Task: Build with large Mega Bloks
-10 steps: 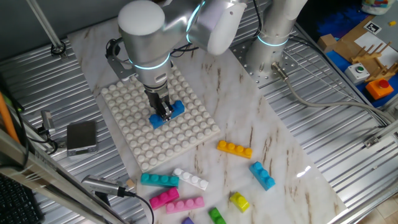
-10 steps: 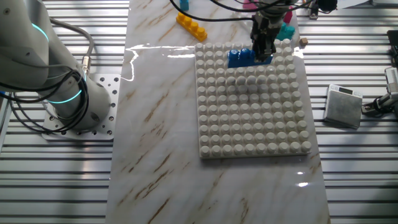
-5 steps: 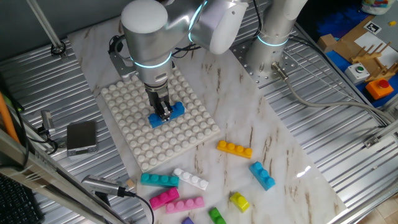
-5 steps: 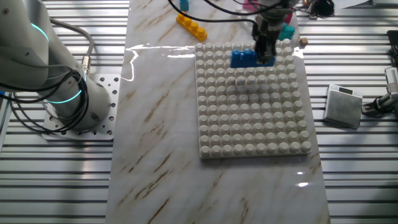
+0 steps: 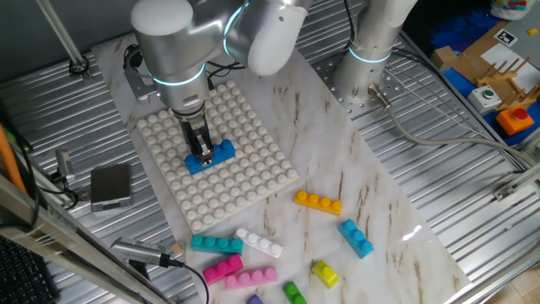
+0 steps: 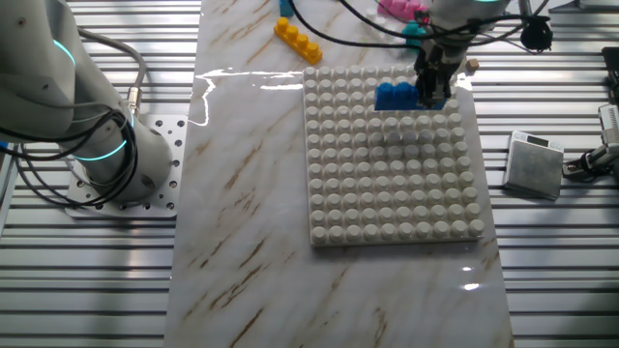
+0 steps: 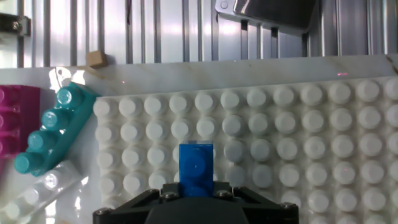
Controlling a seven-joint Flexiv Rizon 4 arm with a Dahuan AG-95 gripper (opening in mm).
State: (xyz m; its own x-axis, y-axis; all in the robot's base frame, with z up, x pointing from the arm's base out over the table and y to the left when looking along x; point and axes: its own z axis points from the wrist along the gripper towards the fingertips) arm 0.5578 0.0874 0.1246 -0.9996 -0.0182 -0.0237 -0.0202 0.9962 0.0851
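My gripper [image 5: 201, 150] is shut on a blue Mega Blok [image 5: 211, 157] and holds it low over the white studded baseplate [image 5: 253, 169], near the plate's side that faces the loose bricks. In the hand view the blue brick [image 7: 196, 167] sticks out between my jaws above the studs; I cannot tell whether it touches them. From the other side the blue brick [image 6: 395, 96] shows left of my gripper [image 6: 432, 89]. Loose on the marble lie orange [image 5: 318, 202], light blue [image 5: 356, 237], teal [image 5: 216, 244], white [image 5: 259, 243] and pink [image 5: 223, 268] bricks.
A yellow brick [image 5: 325, 273] and a green one [image 5: 294, 293] lie at the table's near edge. A grey box [image 5: 110, 186] sits on the metal slats beside the baseplate. A small wooden cube [image 7: 95, 58] lies near the teal brick [image 7: 50, 129]. The arm's base [image 6: 106, 145] stands at the back right.
My gripper has carried the blue brick sideways across the baseplate by about two studs, toward the grey box. The loose bricks have not moved.
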